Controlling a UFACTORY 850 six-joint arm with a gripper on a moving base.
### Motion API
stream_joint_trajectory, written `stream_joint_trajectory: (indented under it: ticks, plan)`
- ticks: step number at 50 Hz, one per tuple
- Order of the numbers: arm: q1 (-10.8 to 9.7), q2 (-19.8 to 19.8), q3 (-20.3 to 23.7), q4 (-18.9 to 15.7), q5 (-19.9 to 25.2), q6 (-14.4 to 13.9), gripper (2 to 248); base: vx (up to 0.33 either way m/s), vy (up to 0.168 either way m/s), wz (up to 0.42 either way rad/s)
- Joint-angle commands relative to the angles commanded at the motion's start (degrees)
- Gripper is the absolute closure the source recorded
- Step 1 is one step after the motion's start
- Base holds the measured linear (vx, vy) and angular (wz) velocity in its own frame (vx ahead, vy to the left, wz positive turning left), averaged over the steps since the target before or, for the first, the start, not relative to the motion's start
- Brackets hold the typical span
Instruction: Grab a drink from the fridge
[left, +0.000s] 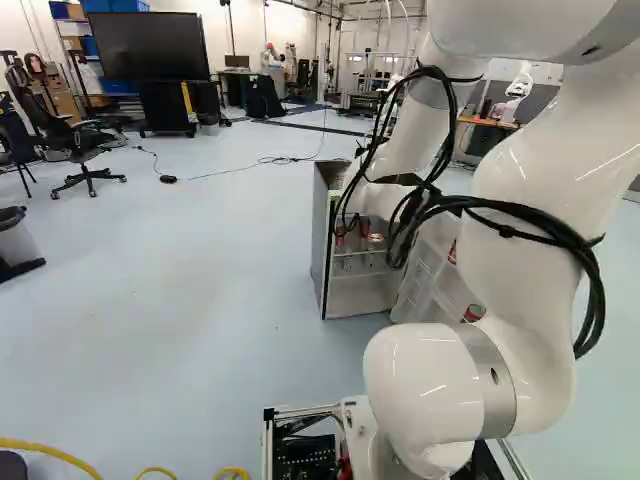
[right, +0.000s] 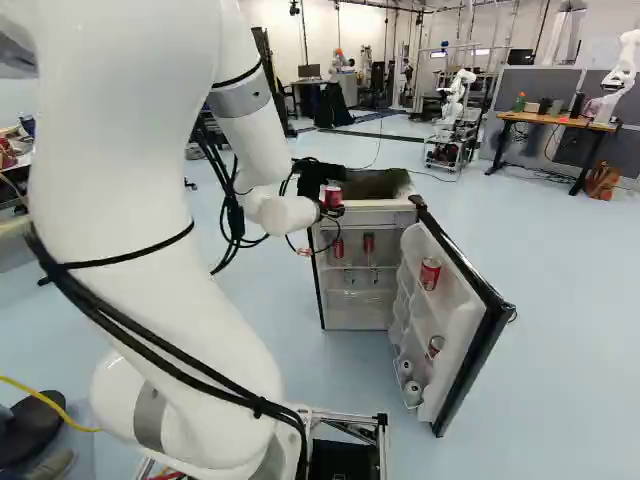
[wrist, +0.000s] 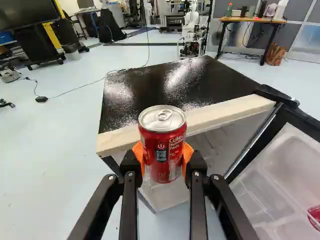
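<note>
A white-lined black door (right: 459, 322) stands open on the black-topped fridge (wrist: 150, 90); both hold red metal cans (right: 430, 273). The black jaws grip another red can (wrist: 162, 145).

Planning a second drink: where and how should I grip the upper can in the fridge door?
I'd likely take the upper can around its upper body, fingers on opposite sides, coming from the inner side of the door: it stands nearly upright, with the door panel behind it. First, the gripper must release the red can it holds.
</note>
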Motion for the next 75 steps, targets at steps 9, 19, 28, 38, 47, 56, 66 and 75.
stream_joint_trajectory:
  ticks: [9,19,28,38,47,56,66,75]
  plan:
    - [-0.16,-1.29,-1.47,0.00,0.36,0.00,155,0.000,0.000,0.000]
    - [-0.34,-2.72,-3.10,0.00,2.28,0.00,155,0.000,0.000,0.000]
    - [-0.49,-3.99,-4.58,0.00,3.27,0.00,155,0.000,0.000,0.000]
    - [-0.65,-5.39,-6.24,0.00,3.38,0.00,155,0.000,0.000,0.000]
    - [-0.80,-6.65,-7.73,0.00,3.38,0.00,155,0.000,0.000,0.000]
    - [-0.94,-7.94,-9.29,0.00,3.38,0.00,155,0.000,0.000,0.000]
    - [-1.09,-9.36,-10.92,0.00,3.38,0.00,155,0.000,0.000,0.000]
    - [-1.22,-10.88,-12.48,0.00,3.38,0.00,155,0.000,0.000,0.000]
